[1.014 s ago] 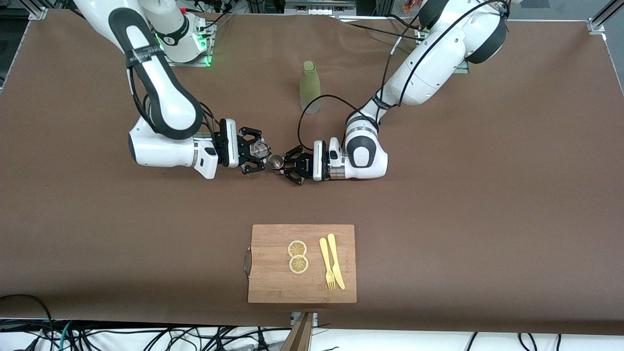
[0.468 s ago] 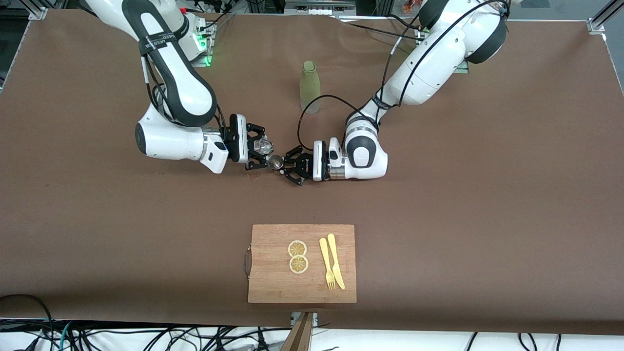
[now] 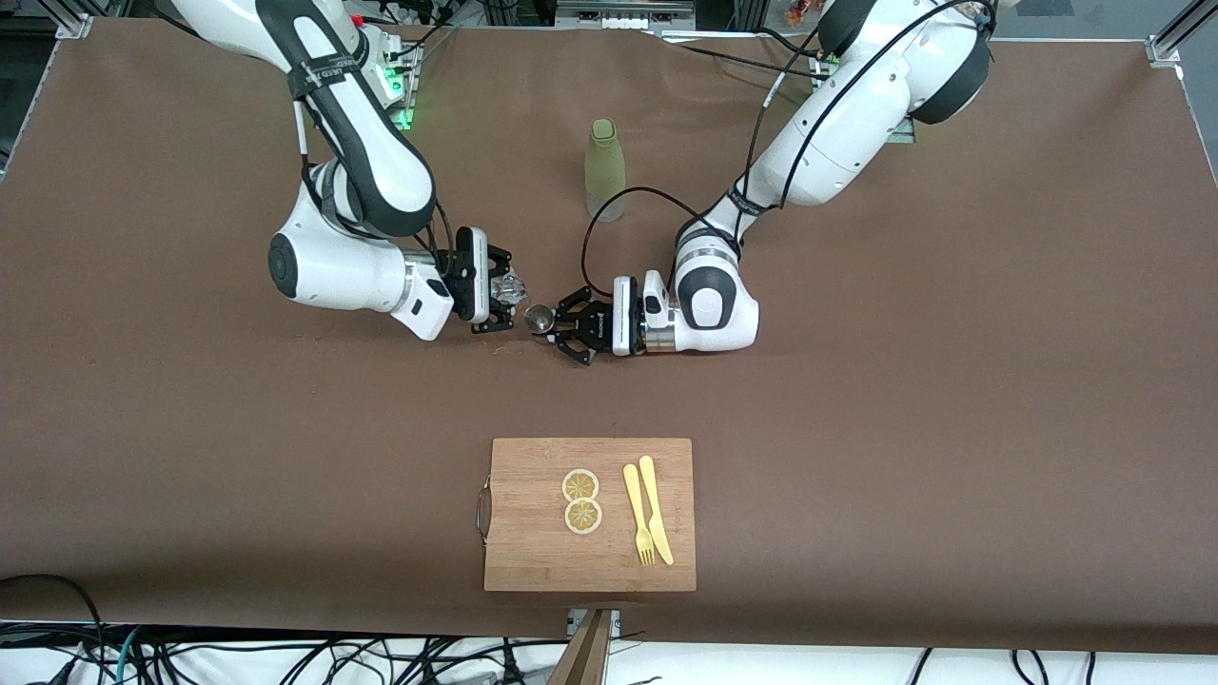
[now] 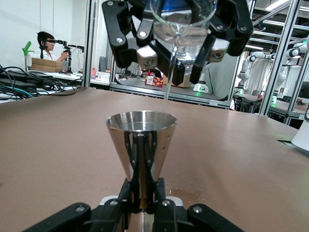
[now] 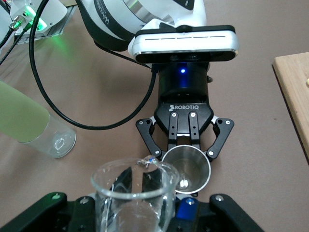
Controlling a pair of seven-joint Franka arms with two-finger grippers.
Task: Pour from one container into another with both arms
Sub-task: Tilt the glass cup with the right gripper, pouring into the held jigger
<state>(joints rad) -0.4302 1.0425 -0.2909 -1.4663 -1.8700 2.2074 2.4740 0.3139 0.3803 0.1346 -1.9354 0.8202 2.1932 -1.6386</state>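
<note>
My left gripper [image 3: 549, 322] is shut on a small steel cone-shaped cup [image 3: 540, 319], held upright just above the middle of the table. My right gripper [image 3: 502, 287] is shut on a clear glass beaker [image 3: 511, 285], tipped with its lip over the cup. In the left wrist view a thin stream of clear liquid falls from the beaker [image 4: 183, 29] into the steel cup [image 4: 141, 137], which stands between the left gripper's fingers [image 4: 130, 150]. The right wrist view looks down past the beaker [image 5: 133, 198] into the cup [image 5: 186, 170], with the left gripper [image 5: 186, 159] around it.
A green bottle [image 3: 605, 169] stands farther from the front camera than both grippers. A wooden cutting board [image 3: 533, 552] with two lemon slices [image 3: 581, 500], a yellow fork and knife [image 3: 648, 523] lies near the front edge. A small wet patch [image 4: 195, 194] marks the table by the cup.
The right arm has swung its gripper closer to the steel cup and tipped the beaker further. The left gripper and cup have stayed in place.
</note>
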